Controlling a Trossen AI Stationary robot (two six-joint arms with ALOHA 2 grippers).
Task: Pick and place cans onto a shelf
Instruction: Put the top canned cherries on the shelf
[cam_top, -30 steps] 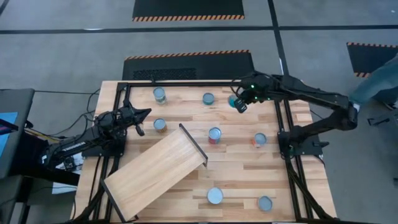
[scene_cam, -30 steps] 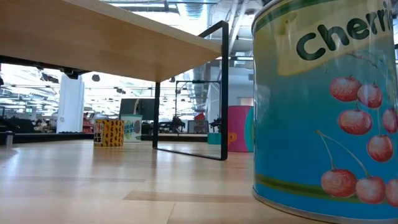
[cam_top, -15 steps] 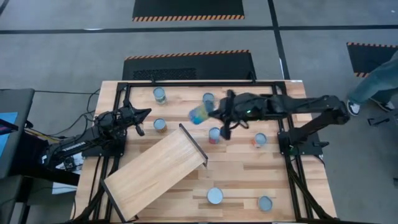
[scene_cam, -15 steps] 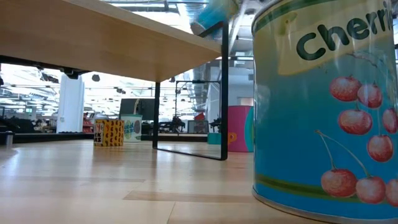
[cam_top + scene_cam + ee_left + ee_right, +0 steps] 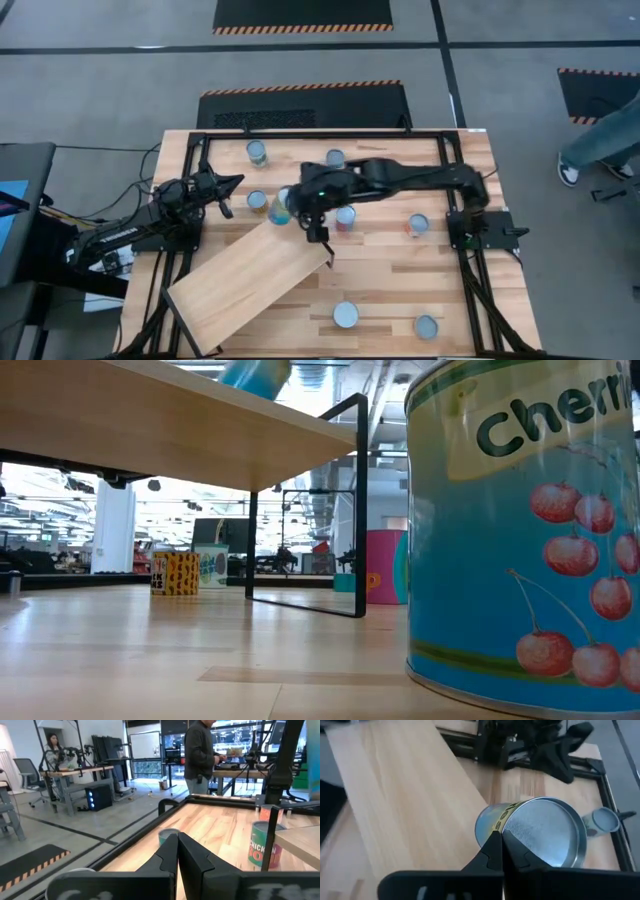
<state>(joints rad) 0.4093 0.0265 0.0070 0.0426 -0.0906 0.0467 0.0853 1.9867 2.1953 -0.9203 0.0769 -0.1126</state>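
We see the tabletop (image 5: 400, 275) bearing the shelf (image 5: 245, 280), a tilted plank. The right arm reaches across, its right gripper (image 5: 290, 205) clamped on a teal can (image 5: 281, 204) held tipped above the shelf's dark-edged end. The left gripper (image 5: 226, 195) waits at the table's left edge, fingers closed on nothing. Other cans (image 5: 345, 315) stand scattered on the tabletop, apart from the shelf.

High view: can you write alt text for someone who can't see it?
From above, the right gripper holds a can at the raised end of the slanted wooden shelf. The left gripper waits at the table's left edge, and seven other cans stand scattered on the table.
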